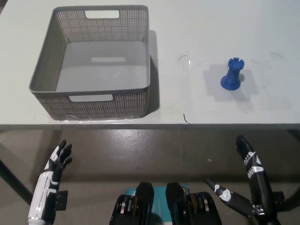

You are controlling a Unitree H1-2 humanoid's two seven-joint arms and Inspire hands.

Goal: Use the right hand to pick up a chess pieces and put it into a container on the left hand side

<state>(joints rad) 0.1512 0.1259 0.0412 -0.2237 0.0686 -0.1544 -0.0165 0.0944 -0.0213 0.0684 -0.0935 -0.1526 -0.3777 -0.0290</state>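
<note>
In the head view, a white table fills the upper part of the picture, and its front edge runs across the middle. On the left part of the table stands a grey basket with mesh walls and cut-out handles; nothing lies inside it. To the right of the basket, well apart from it, a blue chess piece, a rook, stands upright on the table surface.

Below the table edge, over the grey floor, both hands are low and far from the table things. The white left hand is at the lower left, its fingers spread apart and holding nothing. The black right hand is at the lower right, also with its fingers apart and empty.
</note>
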